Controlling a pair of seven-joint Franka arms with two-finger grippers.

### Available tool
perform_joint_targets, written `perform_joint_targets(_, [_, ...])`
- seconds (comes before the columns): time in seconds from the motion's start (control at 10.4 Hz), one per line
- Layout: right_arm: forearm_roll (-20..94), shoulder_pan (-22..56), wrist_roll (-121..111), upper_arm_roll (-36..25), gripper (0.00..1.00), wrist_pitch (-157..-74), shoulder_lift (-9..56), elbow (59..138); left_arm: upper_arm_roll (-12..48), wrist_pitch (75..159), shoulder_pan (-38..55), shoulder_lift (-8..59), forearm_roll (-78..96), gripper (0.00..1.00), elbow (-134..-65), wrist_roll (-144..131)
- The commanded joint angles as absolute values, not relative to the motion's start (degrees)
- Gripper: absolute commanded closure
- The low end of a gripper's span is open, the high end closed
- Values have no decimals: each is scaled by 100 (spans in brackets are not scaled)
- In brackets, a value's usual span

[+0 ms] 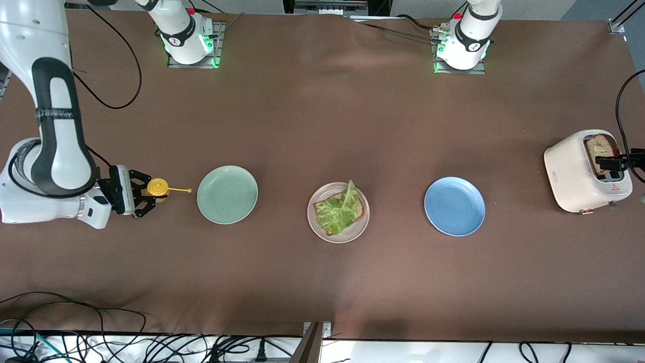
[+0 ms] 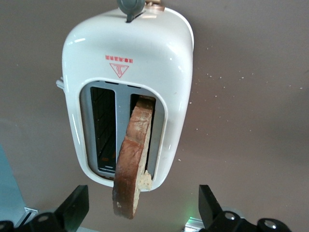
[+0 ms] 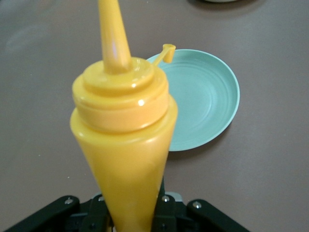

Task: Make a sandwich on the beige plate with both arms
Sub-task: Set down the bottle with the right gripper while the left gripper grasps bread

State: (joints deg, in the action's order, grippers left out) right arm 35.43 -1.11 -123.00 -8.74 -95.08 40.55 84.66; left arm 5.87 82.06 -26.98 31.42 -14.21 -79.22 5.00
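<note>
beige plate mid-counter, holding bread slice topped with lettuce. left pincer wide open over toaster, straddling second slice. right pincer clamps yellow squeeze bottle beside mint plate.

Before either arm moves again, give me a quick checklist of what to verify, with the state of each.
1. Bottom bread slice on the beige plate: ok.
2. Lettuce leaf on that slice: ok.
3. Top slice on the sandwich: not ok; the second slice sits in the toaster.
4. Left hand over the toaster, open, fingers either side of the slice: ok.
5. Right hand gripping the yellow squeeze bottle: ok.
6. Bottle beside the mint-green plate, not over the beige plate: ok.
</note>
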Motion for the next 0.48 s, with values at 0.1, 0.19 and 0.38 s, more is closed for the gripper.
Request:
perform_joint_targets(0.1, [4462, -439, -13453, -879, 100, -9045, 4648, 8350, 615, 7946, -2856, 3155, -1608, 14, -8077, 589])
perform_joint_targets(0.19, [4674, -483, -13604, -879, 100, -8966, 4815, 8350, 615, 7763, -2848, 3216, -1617, 41, -8077, 571])
perform_joint_targets(0.38, [4877, -536, -13571, -879, 100, -8877, 5044, 8341, 615, 7638, -2813, 3208, -1617, 90, -8068, 554])
